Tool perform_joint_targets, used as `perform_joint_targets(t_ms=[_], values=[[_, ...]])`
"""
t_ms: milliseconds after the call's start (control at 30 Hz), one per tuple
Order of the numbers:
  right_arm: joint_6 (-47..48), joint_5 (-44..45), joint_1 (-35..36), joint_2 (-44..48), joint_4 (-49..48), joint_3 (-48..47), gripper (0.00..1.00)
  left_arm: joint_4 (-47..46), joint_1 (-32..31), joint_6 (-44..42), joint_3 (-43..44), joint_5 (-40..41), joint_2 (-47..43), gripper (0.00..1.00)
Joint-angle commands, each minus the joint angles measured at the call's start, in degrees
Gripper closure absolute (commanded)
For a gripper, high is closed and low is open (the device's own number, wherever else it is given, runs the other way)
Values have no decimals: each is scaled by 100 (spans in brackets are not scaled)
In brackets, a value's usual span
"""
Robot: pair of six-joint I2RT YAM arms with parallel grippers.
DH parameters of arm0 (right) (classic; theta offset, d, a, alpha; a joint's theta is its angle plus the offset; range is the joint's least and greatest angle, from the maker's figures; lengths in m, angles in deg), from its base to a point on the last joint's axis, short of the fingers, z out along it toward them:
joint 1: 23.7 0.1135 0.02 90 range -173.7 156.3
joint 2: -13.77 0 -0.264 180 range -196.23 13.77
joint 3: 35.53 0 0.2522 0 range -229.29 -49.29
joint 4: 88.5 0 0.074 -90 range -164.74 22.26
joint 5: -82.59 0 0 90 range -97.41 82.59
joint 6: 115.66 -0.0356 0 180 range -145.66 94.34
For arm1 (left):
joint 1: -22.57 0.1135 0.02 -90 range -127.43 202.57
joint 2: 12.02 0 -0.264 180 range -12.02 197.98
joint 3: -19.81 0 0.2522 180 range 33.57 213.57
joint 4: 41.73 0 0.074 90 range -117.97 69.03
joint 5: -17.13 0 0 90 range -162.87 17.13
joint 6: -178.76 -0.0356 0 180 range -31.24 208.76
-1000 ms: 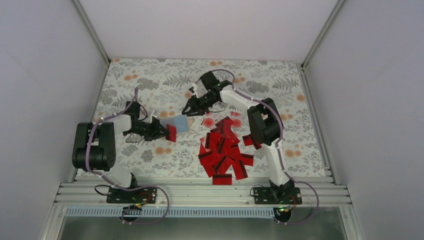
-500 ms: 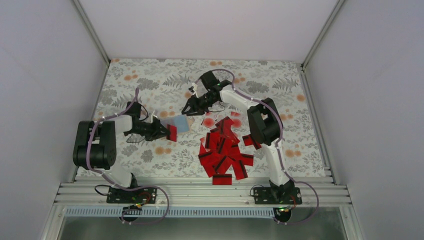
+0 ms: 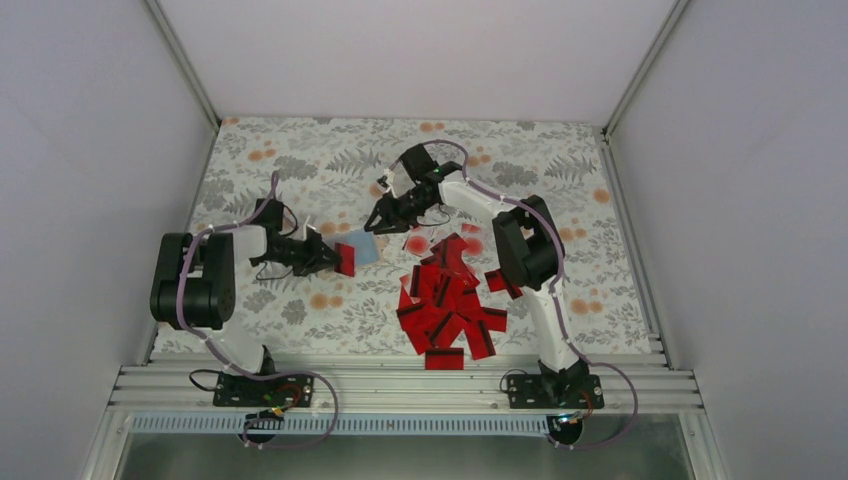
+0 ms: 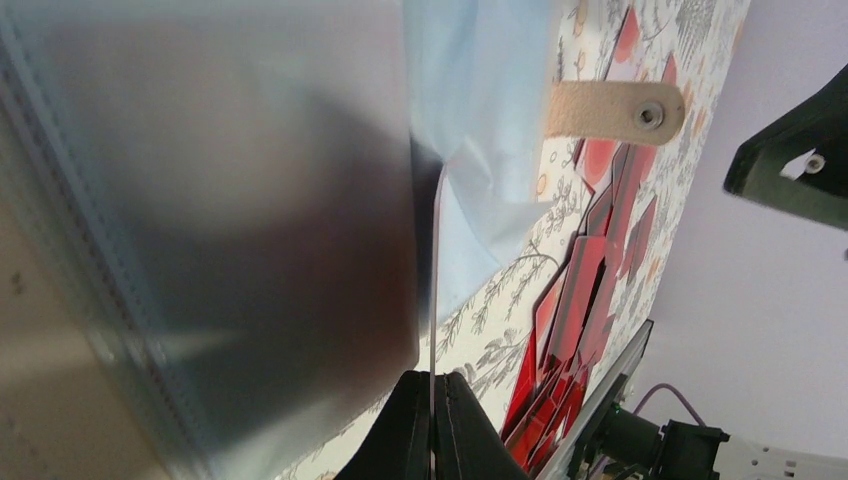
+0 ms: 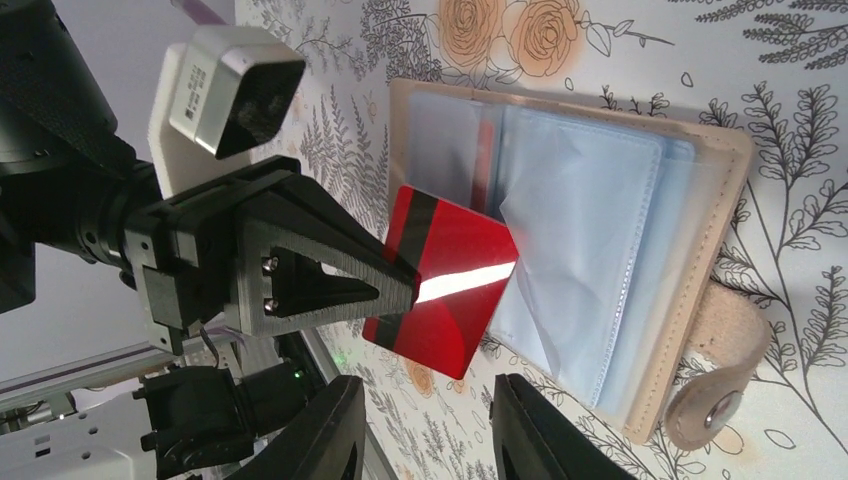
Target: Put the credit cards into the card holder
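The card holder (image 5: pixel 690 190) lies open on the floral cloth, tan-edged with pale blue clear sleeves; the top view shows the holder (image 3: pixel 366 247) mid-table. My left gripper (image 4: pixel 433 392) is shut on one red credit card (image 5: pixel 445 285) with a black stripe, seen edge-on (image 4: pixel 433 280) in the left wrist view. That card's leading edge lies against a sleeve at the holder's near side. My right gripper (image 5: pixel 425 440) hovers open just above the holder and the held card, nothing between its fingers. The other credit cards (image 3: pixel 450 300) lie heaped to the right.
The holder's tan strap with a metal snap (image 5: pixel 715 400) sticks out from its edge. The red heap (image 4: pixel 580 320) lies close to the right of the holder. White walls enclose the cloth, and a metal rail (image 3: pixel 400 385) runs along the near edge.
My left arm has pushed the held card slightly up and right toward the holder. The right gripper has stayed above the holder, its jaws narrowing a touch.
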Motion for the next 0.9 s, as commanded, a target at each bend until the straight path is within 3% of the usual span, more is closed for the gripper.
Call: perform_joint_targets(t_ms=[0,400,867], values=[[210,-10,52,-48,158,124,67,-176,-30,38,279,27,151,98],[385,58,-60,-152,250,151,68,-215,-29,119,507,58,289,98],[443,66,-65,-494,156,8,73,-1099,-153,443,274,-62,482,98]])
